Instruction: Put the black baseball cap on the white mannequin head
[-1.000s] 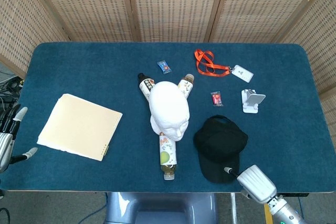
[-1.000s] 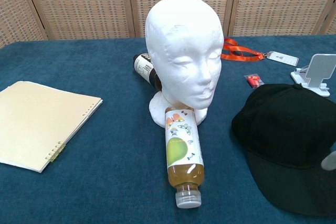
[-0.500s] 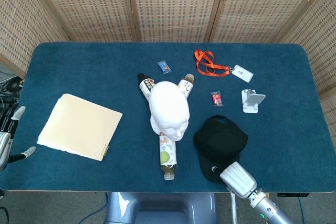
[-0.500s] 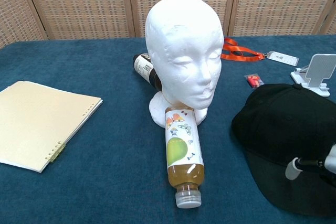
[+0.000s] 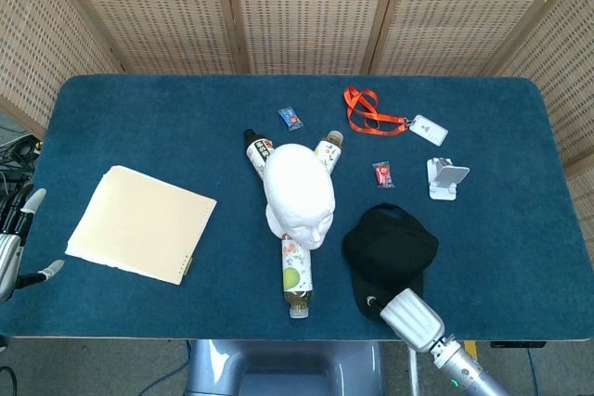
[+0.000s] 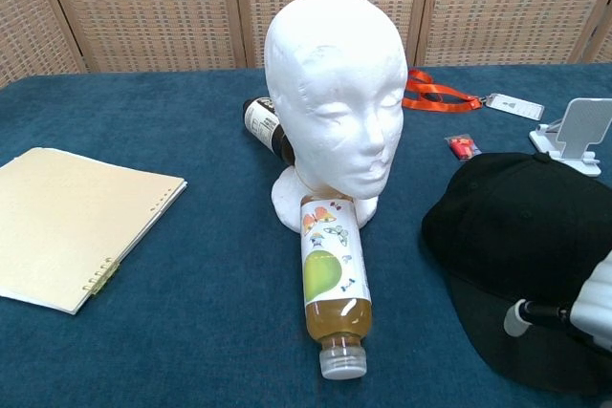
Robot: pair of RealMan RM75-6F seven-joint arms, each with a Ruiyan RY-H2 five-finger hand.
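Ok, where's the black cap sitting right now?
In the head view the black cap lies on the table's near right part, just right of the white mannequin head, with the right hand at its near brim.

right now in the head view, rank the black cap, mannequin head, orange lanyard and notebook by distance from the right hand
From the right hand:
1. Black cap, just beyond its fingers.
2. Mannequin head, centre.
3. Orange lanyard, at the far side, and notebook, far left: too close to call.
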